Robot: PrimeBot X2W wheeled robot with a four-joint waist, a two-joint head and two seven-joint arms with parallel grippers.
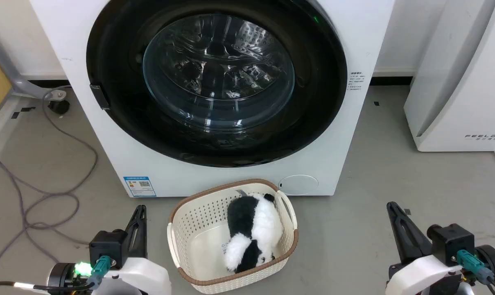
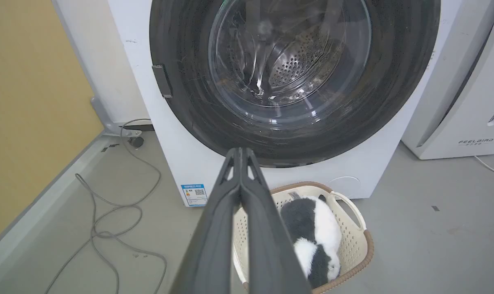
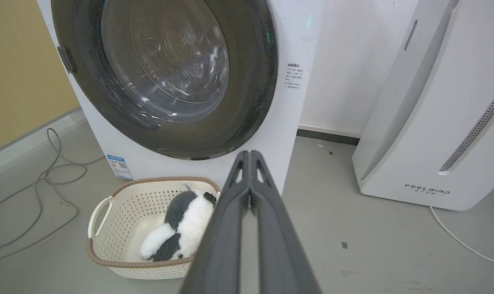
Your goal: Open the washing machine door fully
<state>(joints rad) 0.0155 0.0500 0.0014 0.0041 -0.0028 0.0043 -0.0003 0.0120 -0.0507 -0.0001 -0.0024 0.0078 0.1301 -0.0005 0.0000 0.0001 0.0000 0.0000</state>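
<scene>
The washing machine door [image 1: 216, 82] sits shut ahead and above, its small tab [image 1: 100, 96] on the left rim, so the left gripper [image 1: 141, 209] (fingers pressed together, as on the right gripper [image 1: 390, 206]) looks the nearer.

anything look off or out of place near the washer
Nothing spilled or damaged. The washing machine door sits shut. Only a loose grey cable sprawls over the floor to its left, and a basket stands close before it.
</scene>
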